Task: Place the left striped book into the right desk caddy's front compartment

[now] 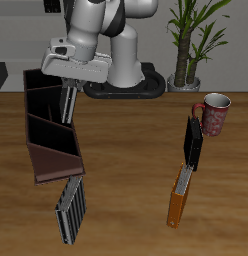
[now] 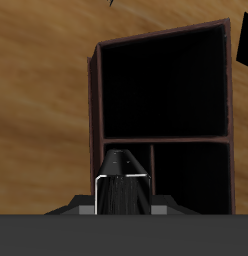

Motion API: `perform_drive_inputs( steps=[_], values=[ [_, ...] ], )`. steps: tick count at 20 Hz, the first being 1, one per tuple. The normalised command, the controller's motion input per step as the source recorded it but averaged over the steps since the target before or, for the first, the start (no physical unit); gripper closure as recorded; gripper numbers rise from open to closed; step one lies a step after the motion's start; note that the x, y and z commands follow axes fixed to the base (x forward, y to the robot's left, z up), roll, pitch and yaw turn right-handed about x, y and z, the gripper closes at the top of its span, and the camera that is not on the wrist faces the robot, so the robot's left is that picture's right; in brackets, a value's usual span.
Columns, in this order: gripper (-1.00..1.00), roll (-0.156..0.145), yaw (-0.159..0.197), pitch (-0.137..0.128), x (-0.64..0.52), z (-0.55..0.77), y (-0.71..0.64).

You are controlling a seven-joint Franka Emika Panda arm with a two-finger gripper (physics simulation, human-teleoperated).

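Note:
My gripper (image 1: 68, 90) is shut on the left striped book (image 1: 68, 105), a slim grey book with fine stripes that hangs upright from the fingers. It hovers over the desk caddy (image 1: 36, 150), a long dark box with a sloped reddish-brown panel (image 1: 56, 163) at its near end. The front compartment (image 1: 38, 88) is the section at the near end. In the wrist view the book (image 2: 124, 185) shows end-on between my fingers, above the caddy (image 2: 94, 100) near a divider (image 2: 166, 139) between two dark sections. I cannot tell which section lies under the book's lower end.
A wider striped grey book (image 1: 71, 210) lies on the table just in front of the caddy's sloped end. Across the table stand a dark upright object (image 1: 194, 145), an orange book (image 1: 178, 197) and a red mug (image 1: 213, 113). A potted plant (image 1: 188, 45) is at the back.

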Motion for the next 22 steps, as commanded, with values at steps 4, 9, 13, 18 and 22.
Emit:
perform_drive_inputs(
  steps=[4, 9, 13, 18, 22],
  values=[
    [1.00, -0.022, -0.028, 0.024, 0.06, -0.07, -0.10],
    [1.00, -0.008, -0.057, 0.061, 0.17, -0.31, -0.14],
    [-1.00, -0.024, -0.014, 0.073, 0.24, -0.36, -0.09],
    [-1.00, 0.018, -0.025, 0.006, -0.02, 0.08, 0.09],
    [-1.00, 0.020, -0.001, -0.027, -0.02, 0.22, 0.14]
  ],
)
